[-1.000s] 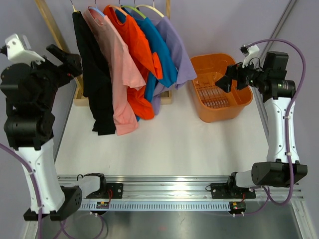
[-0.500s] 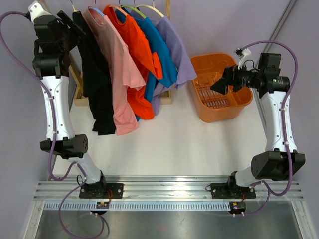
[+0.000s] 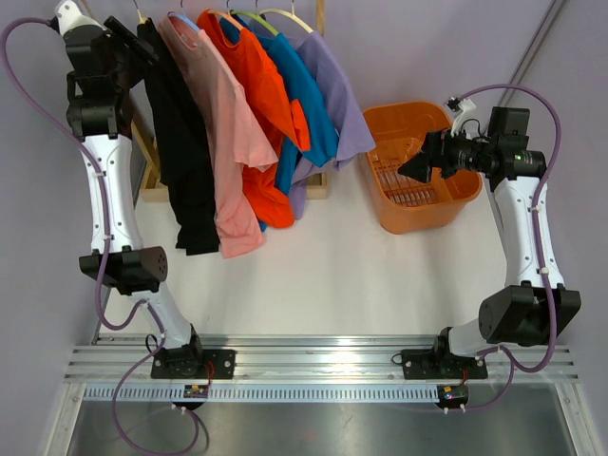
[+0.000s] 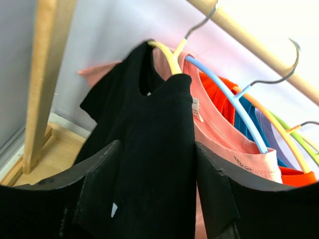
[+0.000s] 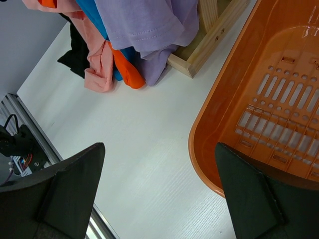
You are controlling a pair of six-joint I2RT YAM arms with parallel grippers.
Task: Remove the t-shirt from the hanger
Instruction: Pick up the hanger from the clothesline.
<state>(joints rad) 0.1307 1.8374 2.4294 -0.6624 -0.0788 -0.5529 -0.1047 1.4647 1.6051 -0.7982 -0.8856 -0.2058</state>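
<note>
A black t-shirt [image 3: 185,161] hangs leftmost on the wooden rail [image 4: 239,35], on a yellow hanger [image 4: 167,55]. My left gripper [image 3: 133,43] is raised to the shirt's shoulder at the top left. In the left wrist view the black t-shirt [image 4: 154,114] fills the gap of the left gripper [image 4: 157,145], with one finger on each side of the cloth and the jaws still apart. My right gripper [image 3: 410,169] hovers open over the orange basket's near-left rim, empty; the right wrist view shows this gripper [image 5: 159,147] with one finger over the table and one over the basket.
Pink [image 3: 228,142], orange [image 3: 261,104], blue [image 3: 304,104] and lilac [image 3: 337,104] shirts hang beside the black one. The rack's wooden post [image 4: 47,74] stands just left of my left gripper. The orange basket [image 3: 394,119] sits at the back right.
The left arm moved toward the back and slightly down to the black shirt's shoulder, and its jaws have narrowed around the cloth. The right gripper drifted slightly left.
</note>
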